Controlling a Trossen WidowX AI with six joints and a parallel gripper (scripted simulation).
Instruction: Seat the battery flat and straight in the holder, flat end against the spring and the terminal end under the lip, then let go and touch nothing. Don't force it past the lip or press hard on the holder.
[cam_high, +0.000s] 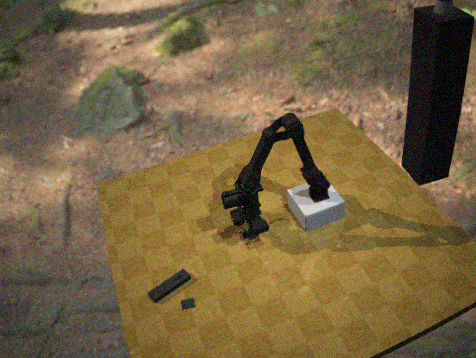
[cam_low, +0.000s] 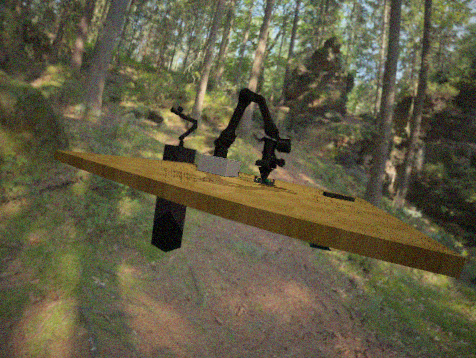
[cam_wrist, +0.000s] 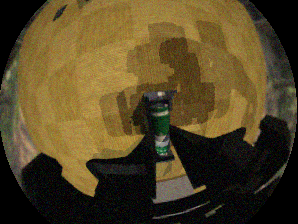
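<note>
The battery (cam_wrist: 161, 123), green with pale bands, lies between my fingertips in the wrist view. My gripper (cam_wrist: 160, 128) (cam_high: 251, 234) (cam_low: 264, 179) is shut on it, low over the table. The dark holder (cam_wrist: 150, 95) is directly below and around the battery; one end wall shows past the battery's far end and a dark end piece shows past its near end. The fingers hide the holder's long sides. Whether the battery is fully down, flat against the spring and under the lip cannot be told. In the top and exterior views the arm mostly hides battery and holder.
A long black object (cam_high: 170, 285) (cam_low: 338, 196) and a small dark square piece (cam_high: 188, 303) (cam_wrist: 60, 12) lie on the table (cam_high: 280, 310) away from the gripper. The arm's pale base block (cam_high: 324, 217) (cam_low: 218, 165) stands close behind the gripper.
</note>
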